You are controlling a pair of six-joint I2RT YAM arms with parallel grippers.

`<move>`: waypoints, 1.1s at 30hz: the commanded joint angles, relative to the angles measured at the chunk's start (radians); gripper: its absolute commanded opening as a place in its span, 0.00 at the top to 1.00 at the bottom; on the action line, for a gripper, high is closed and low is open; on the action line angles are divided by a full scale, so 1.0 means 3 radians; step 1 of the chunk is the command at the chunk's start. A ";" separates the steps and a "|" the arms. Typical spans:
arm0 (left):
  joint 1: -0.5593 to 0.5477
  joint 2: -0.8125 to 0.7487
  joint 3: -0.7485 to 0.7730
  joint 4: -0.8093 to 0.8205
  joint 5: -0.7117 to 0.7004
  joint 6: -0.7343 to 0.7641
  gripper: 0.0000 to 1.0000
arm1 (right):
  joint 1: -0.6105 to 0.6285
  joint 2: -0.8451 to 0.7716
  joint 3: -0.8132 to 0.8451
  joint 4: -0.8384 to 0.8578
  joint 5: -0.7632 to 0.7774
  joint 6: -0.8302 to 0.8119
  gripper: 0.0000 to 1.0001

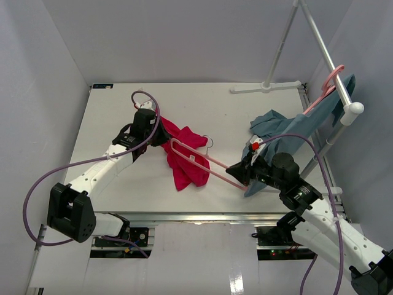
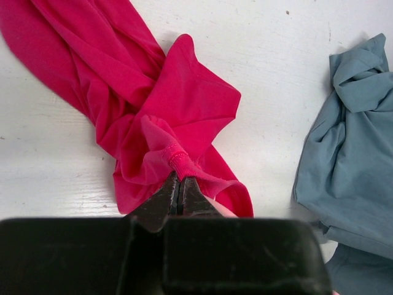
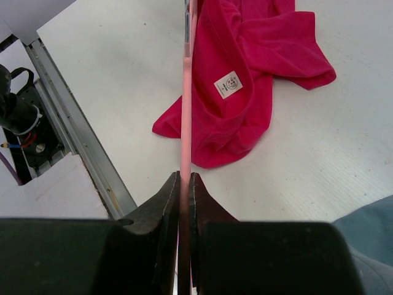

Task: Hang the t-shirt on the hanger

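The crimson t-shirt [image 1: 184,158] lies bunched on the white table [image 1: 110,117] at mid-table. My left gripper [image 1: 161,137] is shut on a ribbed edge of it; in the left wrist view the jaws [image 2: 180,179] pinch that red hem, with the t-shirt [image 2: 172,104] spreading away. The pale-pink hanger [image 1: 202,161] lies slanted across the shirt, its rounded end near the left gripper. My right gripper [image 1: 243,174] is shut on its other end. In the right wrist view the hanger [image 3: 186,117] runs straight out from the gripper [image 3: 185,179] past the t-shirt [image 3: 258,55] and its white label [image 3: 228,84].
A blue-grey garment [image 1: 288,138] droops from a second pink hanger [image 1: 330,81] on the silver-white rack pole [image 1: 325,46] at the right, its lower part pooled on the table beside my right gripper. The rack's base [image 1: 267,88] stands at the back. The table's metal front rail [image 3: 73,123] is near.
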 commanded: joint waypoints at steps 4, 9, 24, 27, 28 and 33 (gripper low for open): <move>0.0004 -0.0153 0.0179 -0.0236 -0.0261 0.0107 1.00 | 0.0028 -0.0104 0.0121 0.0035 0.0186 -0.0090 0.92; 0.0004 -0.0129 0.0206 -0.0268 -0.0250 0.0139 1.00 | 0.0036 -0.0100 0.0135 0.0034 0.0142 -0.0104 0.92; 0.0004 -0.0113 0.0342 -0.0067 0.0428 0.0184 1.00 | 0.0307 0.0320 0.0127 0.0467 0.0147 -0.0080 0.92; 0.0004 -0.0121 0.0364 -0.0063 0.0521 0.0210 1.00 | 0.0404 0.0447 0.0198 0.0568 0.0204 -0.0078 0.92; 0.0004 -0.0119 0.0367 -0.0065 0.0534 0.0218 1.00 | 0.0447 0.0477 0.0223 0.0601 0.0255 -0.0074 0.92; 0.0004 -0.0155 0.0356 -0.0062 0.0668 0.0212 1.00 | 0.0610 0.0715 0.0283 0.0734 0.0613 -0.0067 0.92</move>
